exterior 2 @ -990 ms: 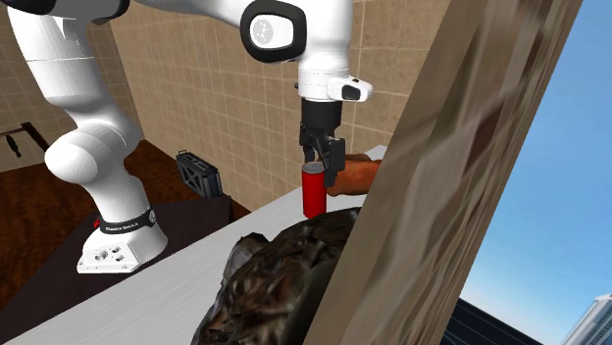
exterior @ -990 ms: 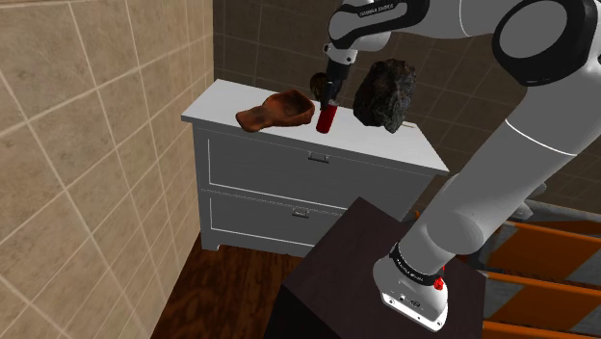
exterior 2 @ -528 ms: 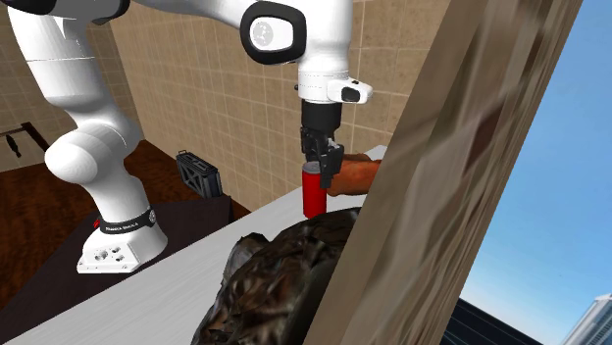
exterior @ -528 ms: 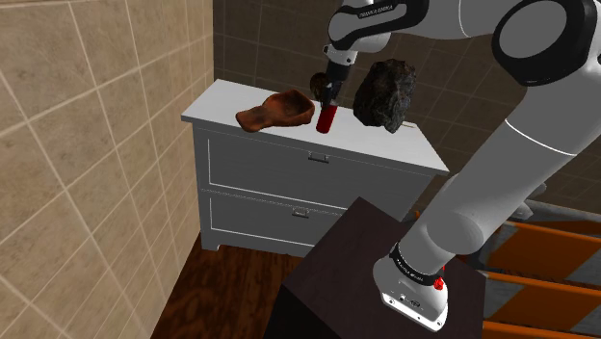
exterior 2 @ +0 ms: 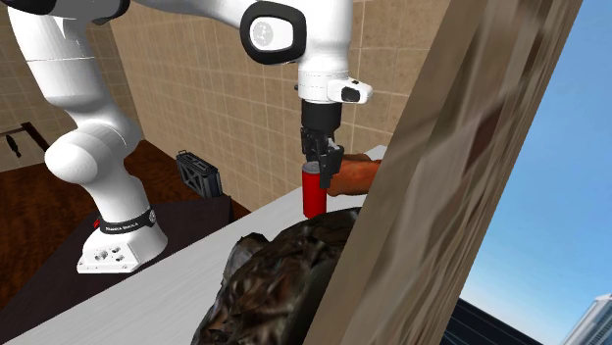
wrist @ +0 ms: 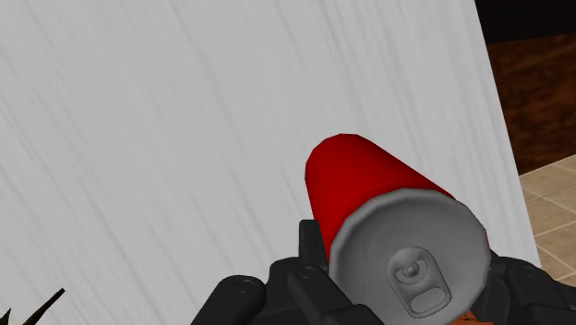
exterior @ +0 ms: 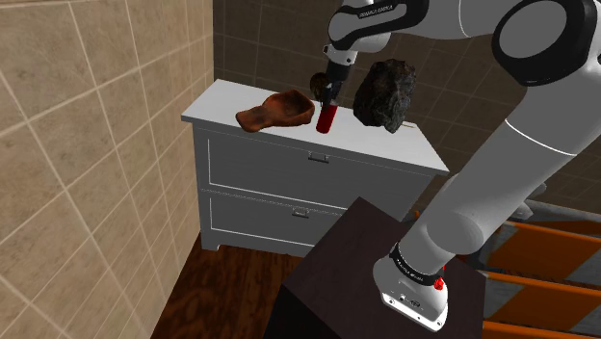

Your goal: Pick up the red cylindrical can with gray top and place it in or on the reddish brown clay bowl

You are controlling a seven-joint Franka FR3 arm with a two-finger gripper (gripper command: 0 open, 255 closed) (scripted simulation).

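You see the gripper [exterior 2: 321, 167] over the red can [exterior 2: 314, 196]. Its fingers [wrist: 312, 247] are closed on the can's grey top, one on each side. The can stands upright just beside the reddish brown bowl [exterior: 279, 109], outside it, both on the white dresser [exterior: 231, 96].

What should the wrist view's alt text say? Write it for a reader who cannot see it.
A red can with a grey pull-tab top sits close up, clasped between the fingers of the black gripper. Behind it lies a white streaked surface, with brown floor and tan tiles past its edge.
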